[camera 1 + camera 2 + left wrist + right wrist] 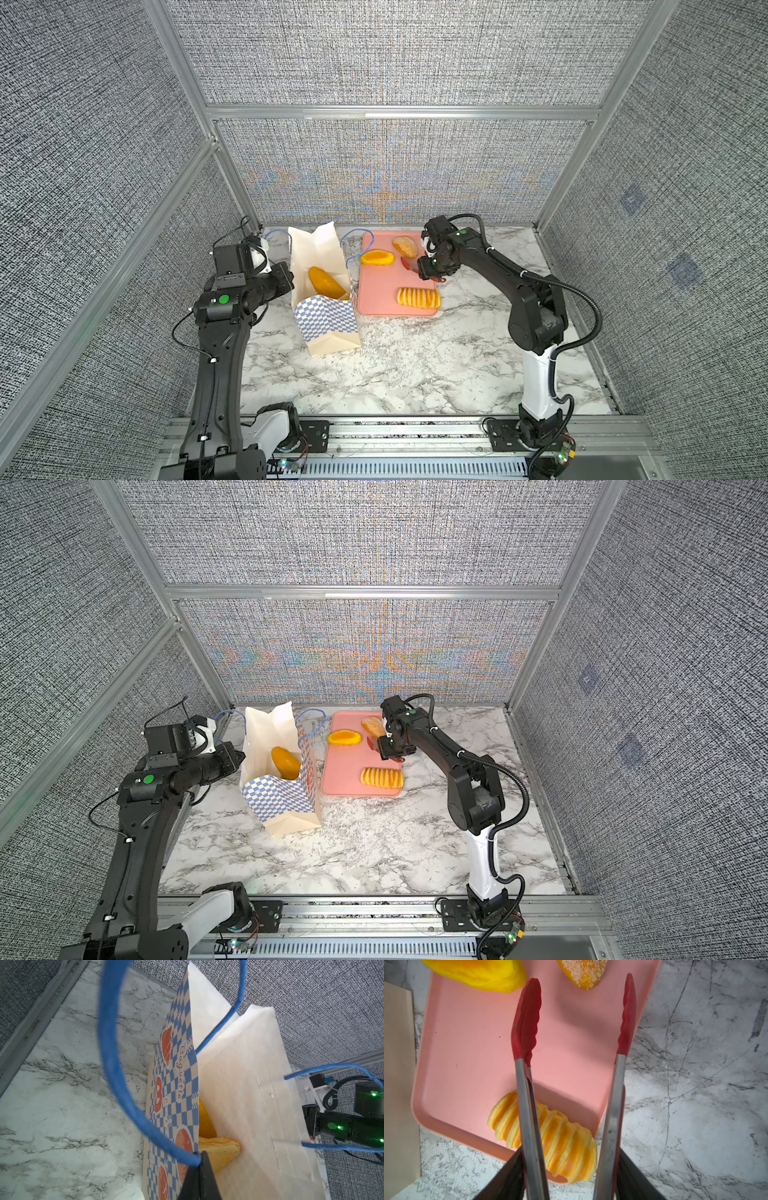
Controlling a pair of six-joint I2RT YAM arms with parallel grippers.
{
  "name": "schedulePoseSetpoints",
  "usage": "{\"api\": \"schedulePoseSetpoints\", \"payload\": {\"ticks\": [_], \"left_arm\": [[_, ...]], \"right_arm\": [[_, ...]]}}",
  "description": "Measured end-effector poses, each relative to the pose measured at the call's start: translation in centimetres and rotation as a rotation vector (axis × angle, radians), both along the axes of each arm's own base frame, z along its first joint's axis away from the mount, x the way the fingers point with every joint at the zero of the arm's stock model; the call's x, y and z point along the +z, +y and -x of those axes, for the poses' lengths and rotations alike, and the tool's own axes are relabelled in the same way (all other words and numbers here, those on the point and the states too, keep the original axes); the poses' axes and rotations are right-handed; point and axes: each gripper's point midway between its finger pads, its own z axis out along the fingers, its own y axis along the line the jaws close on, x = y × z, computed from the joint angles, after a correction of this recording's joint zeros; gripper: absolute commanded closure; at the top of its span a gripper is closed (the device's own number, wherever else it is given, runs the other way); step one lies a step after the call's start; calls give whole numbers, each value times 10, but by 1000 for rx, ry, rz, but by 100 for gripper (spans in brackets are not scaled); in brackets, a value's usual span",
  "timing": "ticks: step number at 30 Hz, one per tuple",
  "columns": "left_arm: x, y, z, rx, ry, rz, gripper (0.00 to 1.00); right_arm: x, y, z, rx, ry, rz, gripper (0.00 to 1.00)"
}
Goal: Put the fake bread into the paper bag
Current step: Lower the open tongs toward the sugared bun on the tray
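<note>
We're between pieces: the right gripper (571, 1188) holds the red tongs (527, 1022) wide, empty. Next, straddle the sugared bun (581, 972) just beyond their tips.

Red tongs (527, 1022) gape above the pink tray (467, 1053); a striped roll (562, 1142) lies beneath, at its corner.

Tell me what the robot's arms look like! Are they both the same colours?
Nearly. The left arm and the right arm are both chunky and mostly black, with a white part near the base and green dots. Thin black wires run along the left one; a ribbed black hose loops beside the right one. The left hand and right hand have black wedge-shaped fingers.
</note>
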Motion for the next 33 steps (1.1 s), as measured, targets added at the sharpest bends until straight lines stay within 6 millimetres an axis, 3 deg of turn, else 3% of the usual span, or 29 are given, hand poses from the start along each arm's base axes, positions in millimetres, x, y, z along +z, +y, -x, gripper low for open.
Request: {"api": "schedulePoseSetpoints", "payload": {"ticks": [33], "left_arm": [[-5,0,-6,-3,10,4,100]], "right_arm": [[-12,19,-51,13,-19,-3,37]]}}
